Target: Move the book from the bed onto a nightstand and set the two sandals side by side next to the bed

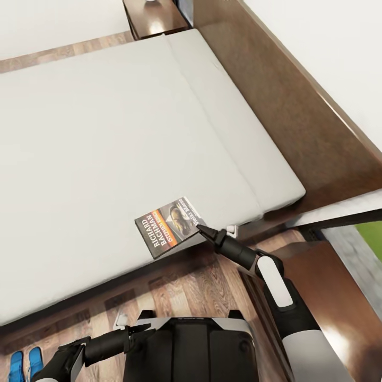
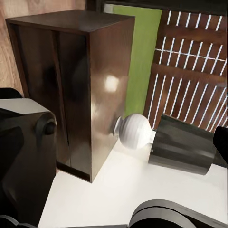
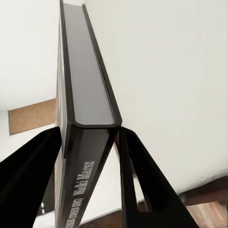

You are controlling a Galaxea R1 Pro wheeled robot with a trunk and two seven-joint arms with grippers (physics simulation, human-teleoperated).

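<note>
The book, dark with white "RICHARD BACHMAN" lettering and an orange strip, is held in the air over the near edge of the bed's pale grey mattress. My right gripper is shut on its right corner. In the right wrist view the book stands edge-on between the two black fingers, which press on both sides of it. Both blue sandals lie side by side on the floor at the lower left. My left gripper hangs low in front of my base with nothing in it. One nightstand stands beyond the bed's far side.
The dark headboard runs along the right. A second dark brown cabinet stands close by my right arm and also appears in the left wrist view, beside a window with a slatted fence. Wood-plank floor lies between me and the bed.
</note>
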